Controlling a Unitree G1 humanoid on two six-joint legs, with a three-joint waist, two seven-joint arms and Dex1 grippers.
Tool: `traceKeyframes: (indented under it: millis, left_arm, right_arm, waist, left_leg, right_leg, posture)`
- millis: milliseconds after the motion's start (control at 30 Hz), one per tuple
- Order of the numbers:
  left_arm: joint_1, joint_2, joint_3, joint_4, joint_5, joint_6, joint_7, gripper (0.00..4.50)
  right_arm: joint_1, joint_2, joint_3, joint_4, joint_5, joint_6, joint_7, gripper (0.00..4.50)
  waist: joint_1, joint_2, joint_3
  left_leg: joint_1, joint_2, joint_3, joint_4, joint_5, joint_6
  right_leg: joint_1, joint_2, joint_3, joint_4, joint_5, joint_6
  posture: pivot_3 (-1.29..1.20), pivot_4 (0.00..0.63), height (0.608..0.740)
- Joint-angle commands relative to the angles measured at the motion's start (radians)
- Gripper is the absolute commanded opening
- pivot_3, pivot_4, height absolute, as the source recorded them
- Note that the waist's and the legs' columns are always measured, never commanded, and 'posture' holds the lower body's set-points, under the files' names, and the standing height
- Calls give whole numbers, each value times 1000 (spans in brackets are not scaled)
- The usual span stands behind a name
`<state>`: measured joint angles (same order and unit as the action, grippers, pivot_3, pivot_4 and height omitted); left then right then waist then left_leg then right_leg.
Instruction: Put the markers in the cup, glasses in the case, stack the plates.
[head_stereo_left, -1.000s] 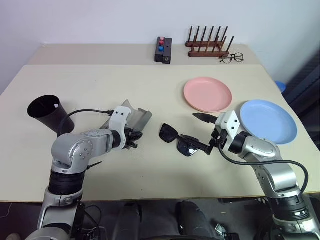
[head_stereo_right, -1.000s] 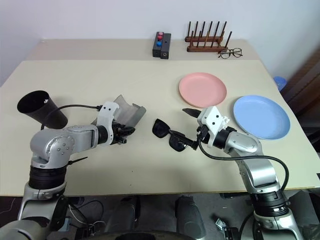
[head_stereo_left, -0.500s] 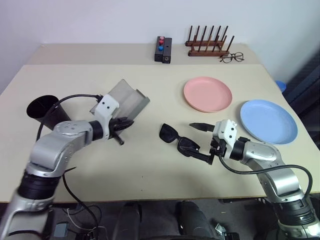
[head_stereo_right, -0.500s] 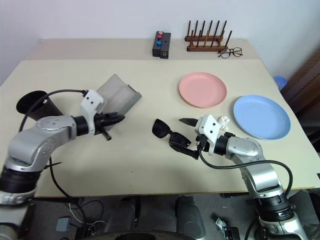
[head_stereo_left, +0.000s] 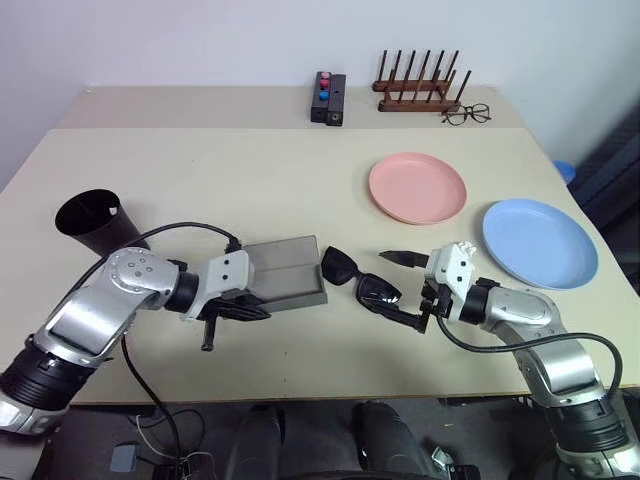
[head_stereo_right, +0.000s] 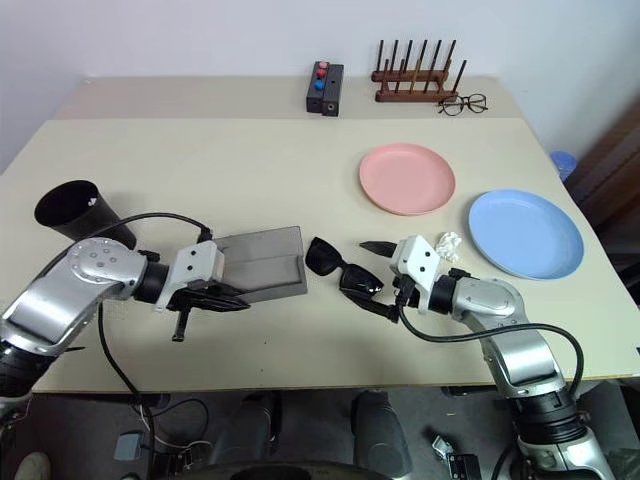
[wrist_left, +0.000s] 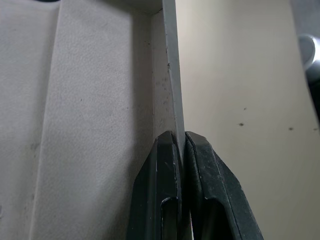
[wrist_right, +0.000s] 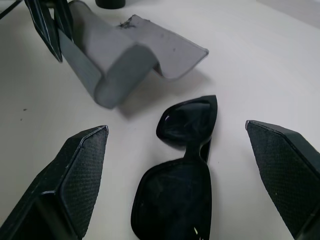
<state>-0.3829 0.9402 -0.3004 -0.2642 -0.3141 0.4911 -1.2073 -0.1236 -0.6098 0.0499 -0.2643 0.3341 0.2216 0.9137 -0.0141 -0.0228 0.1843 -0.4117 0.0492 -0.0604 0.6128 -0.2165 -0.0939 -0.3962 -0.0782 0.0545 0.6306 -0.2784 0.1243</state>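
The left hand (head_stereo_right: 215, 298) is clenched on one wall of the grey fabric-textured case (head_stereo_right: 262, 268) near the tabletop's front edge; the right hand (head_stereo_right: 377, 277), released, straddles the black-framed sunglasses (head_stereo_right: 343, 270) beside it; better to close squarely across the frame, lifting level.

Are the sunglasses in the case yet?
No. The sunglasses lie on the table beside the grey case, between the open right gripper's fingers; the left gripper pinches the case's edge.
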Motion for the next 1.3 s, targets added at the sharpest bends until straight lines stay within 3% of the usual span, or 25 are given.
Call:
traceKeyframes:
  millis: [33, 200, 300, 467, 700, 933, 1100, 1300]
  left_arm:
    - [-11, -17, -5, -9, 18, -7, -12, 58]
    - [-5, -24, -18, 12, 44, -1, -30, 58]
    - [-2, -29, -29, 27, 72, -18, -31, 1068]
    - [-17, -57, 2, 25, 63, -1, -15, 3516]
    - [-30, -33, 106, -7, 13, 20, -14, 3516]
    - [29, 53, 214, -67, -15, 35, -20, 3516]
    - [152, 127, 264, -96, 2, 0, -21, 3516]
    - [240, 138, 300, -159, -23, 21, -4, 3516]
  right_arm:
    - [11, -16, -21, -41, 2, 1, -7, 4500]
    - [16, -16, -19, -49, 1, 4, -11, 4500]
    - [10, -11, -17, -46, 0, 5, -15, 4500]
    - [-8, -8, -21, -45, 10, 37, -32, 4500]
    - [-120, -14, -53, -76, 115, 328, -113, 4500]
    - [-215, -78, 43, -89, 125, 541, -76, 4500]
    - [-314, -54, 147, -30, 93, 630, -72, 4500]
    - [-413, -29, 199, 81, 54, 630, -55, 4500]
  waist:
    - [-1, 0, 0]
    - [-1, 0, 0]
    - [-1, 0, 0]
    - [0, 0, 0]
    - [-5, 0, 0]
    - [-3, 1, 0]
    - [-8, 2, 1]
    - [1, 2, 1]
  left_leg:
    - [0, 0, 0, 0, 0, 0]
    - [0, 0, 0, 0, 0, 0]
    - [0, 0, 0, 1, 0, 0]
    - [0, 0, 0, 1, 0, 0]
    - [0, 0, 0, 1, 1, 1]
    - [0, 0, 0, 0, 1, 1]
    - [0, 0, 0, 0, 1, 1]
    - [0, 0, 0, 1, 1, 1]
  right_leg:
    - [0, 0, 0, 0, 0, 0]
    - [0, 0, 0, 1, 0, 0]
    - [0, 0, 0, 1, 0, 0]
    - [0, 0, 0, 1, 0, 0]
    - [0, 0, 0, 3, 0, 0]
    - [0, 0, 0, 3, 0, 0]
    - [-1, 0, 0, 3, 0, 0]
    - [-1, 0, 0, 3, 0, 0]
  posture:
    - [0, 150, 740]
    - [0, 150, 740]
    - [0, 150, 740]
    - [0, 150, 740]
    - [0, 150, 740]
    - [0, 150, 740]
    - [0, 150, 740]
    - [0, 150, 740]
